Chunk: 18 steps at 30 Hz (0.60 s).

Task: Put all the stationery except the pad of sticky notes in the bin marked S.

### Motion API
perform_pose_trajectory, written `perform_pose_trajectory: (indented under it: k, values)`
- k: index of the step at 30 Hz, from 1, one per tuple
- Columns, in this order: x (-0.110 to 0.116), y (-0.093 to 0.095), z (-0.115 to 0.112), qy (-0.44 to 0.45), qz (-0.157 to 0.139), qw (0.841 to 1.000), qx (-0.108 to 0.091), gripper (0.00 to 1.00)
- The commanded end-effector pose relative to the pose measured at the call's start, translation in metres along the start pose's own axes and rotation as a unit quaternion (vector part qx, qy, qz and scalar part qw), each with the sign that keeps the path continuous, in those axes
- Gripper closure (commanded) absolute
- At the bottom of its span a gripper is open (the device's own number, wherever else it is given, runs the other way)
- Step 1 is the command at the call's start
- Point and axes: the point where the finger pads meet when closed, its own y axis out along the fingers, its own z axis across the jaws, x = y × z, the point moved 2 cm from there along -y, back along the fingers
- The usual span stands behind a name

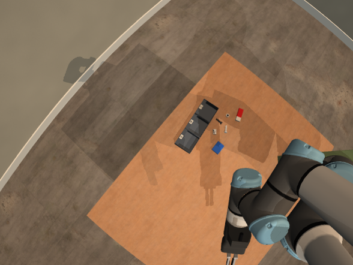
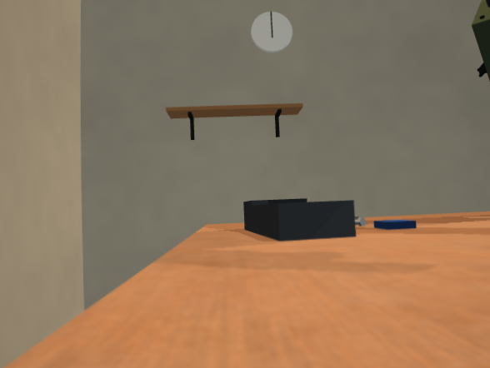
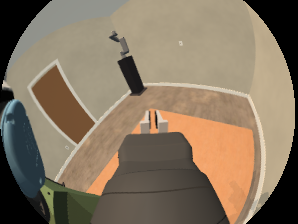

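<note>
A row of three dark bins (image 1: 196,126) stands on the orange table; their small white labels are too small to read. Beside it lie a red and white eraser (image 1: 239,114), a blue pad of sticky notes (image 1: 218,147), a small pale clip-like item (image 1: 214,131), a black screw (image 1: 218,121), a white bolt (image 1: 226,129) and a small nut (image 1: 227,115). My gripper (image 1: 232,259) hangs high over the table's near edge, far from them, fingers close together with nothing between them. In the wrist view the gripper (image 3: 153,120) points towards the floor and wall.
The exterior view shows the bins (image 2: 300,218), the blue pad (image 2: 394,224) and a bolt tip (image 2: 360,221) near the table's far side. A shelf (image 2: 234,110) and a clock (image 2: 272,31) hang on the wall behind.
</note>
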Motion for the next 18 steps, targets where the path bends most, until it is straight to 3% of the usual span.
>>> perform_pose_trajectory:
  k: [1, 4, 7, 11, 13, 18]
  values:
    - [0.023, -0.012, 0.012, -0.039, -0.020, 0.999, 0.011, 0.69]
    - [0.023, -0.012, 0.012, -0.039, -0.020, 0.999, 0.011, 0.69]
    - [0.042, -0.024, 0.021, -0.090, -0.054, 0.994, 0.024, 0.69]
    - [0.050, -0.028, 0.024, -0.090, -0.054, 0.994, 0.024, 0.69]
    - [0.062, -0.037, 0.029, -0.130, -0.084, 0.988, 0.031, 0.69]
    - [0.076, -0.047, 0.035, -0.139, -0.091, 0.986, 0.032, 0.69]
